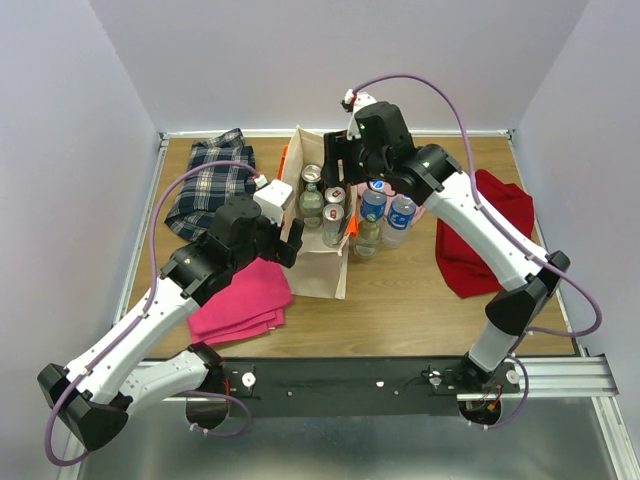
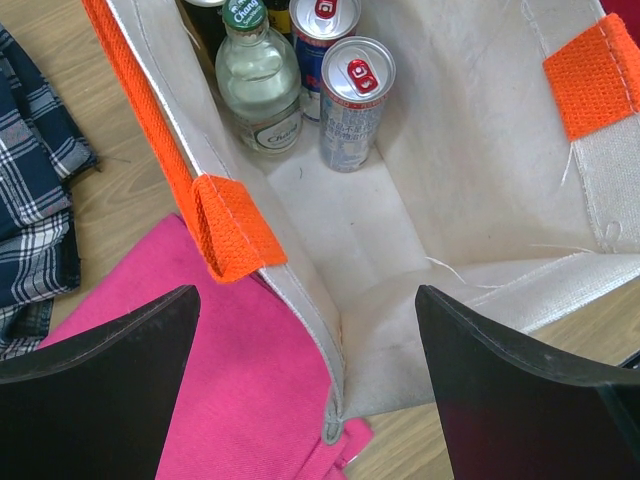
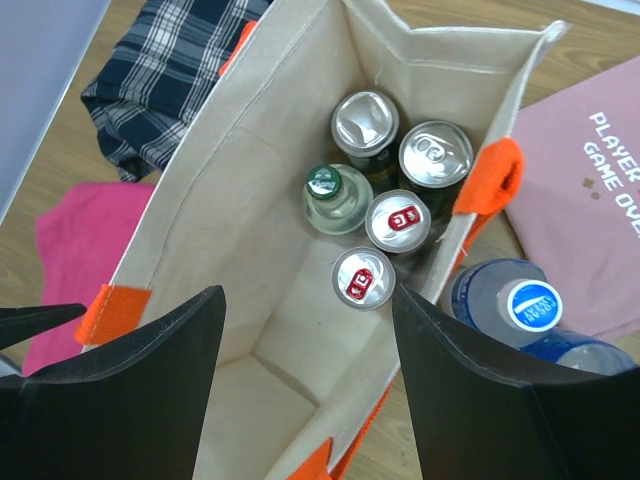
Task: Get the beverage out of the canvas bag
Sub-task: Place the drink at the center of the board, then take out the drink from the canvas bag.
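The beige canvas bag (image 1: pixel 318 262) with orange handles stands open mid-table. Inside at its far end are several silver cans (image 3: pixel 363 277) and a green-capped glass bottle (image 3: pixel 325 186); they also show in the left wrist view (image 2: pixel 352 100). My right gripper (image 1: pixel 338 172) is open and empty, and in the right wrist view (image 3: pixel 310 370) it hovers above the bag's mouth near the closest can. My left gripper (image 1: pixel 290 240) is open and empty. In the left wrist view (image 2: pixel 310 380) it straddles the bag's near left corner, touching nothing.
Two blue-capped water bottles (image 1: pixel 385 215) stand just outside the bag's right wall, also in the right wrist view (image 3: pixel 510 305). A folded pink cloth (image 1: pixel 245 300) lies left of the bag. A plaid cloth (image 1: pixel 215 180) lies at the back left, a red shirt (image 1: pixel 490 235) at the right.
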You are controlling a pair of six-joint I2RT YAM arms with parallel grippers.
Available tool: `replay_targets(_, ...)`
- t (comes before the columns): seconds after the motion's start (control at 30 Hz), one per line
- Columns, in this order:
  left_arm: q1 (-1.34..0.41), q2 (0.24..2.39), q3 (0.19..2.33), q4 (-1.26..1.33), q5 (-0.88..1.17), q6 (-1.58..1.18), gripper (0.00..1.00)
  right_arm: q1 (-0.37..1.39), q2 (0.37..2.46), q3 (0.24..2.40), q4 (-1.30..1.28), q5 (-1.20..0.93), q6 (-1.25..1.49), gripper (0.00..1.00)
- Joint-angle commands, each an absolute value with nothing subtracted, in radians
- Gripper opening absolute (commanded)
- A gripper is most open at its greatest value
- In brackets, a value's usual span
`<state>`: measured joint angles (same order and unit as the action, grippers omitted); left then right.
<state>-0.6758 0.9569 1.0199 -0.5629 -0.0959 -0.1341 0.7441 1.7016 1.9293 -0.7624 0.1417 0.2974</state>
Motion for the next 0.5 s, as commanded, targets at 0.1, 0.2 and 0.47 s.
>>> replay_targets(0.1, -0.676, 0.942, 0.971, -0.541, -0.086, -0.123, 0.98, 0.746, 1.789, 2.014, -0.839, 0.025, 0.276, 0.75)
replay_targets(0.2, -0.676, 0.943, 0.966, -0.551, -0.083, -0.126, 0.98, 0.746, 1.812, 2.023, -0.847, 0.008, 0.279, 0.75)
replay_targets(0.47, -0.676, 0.919, 0.951, -0.528, -0.051, -0.135, 0.98, 0.752, 1.847, 2.017, -0.877, 0.006, 0.285, 0.75)
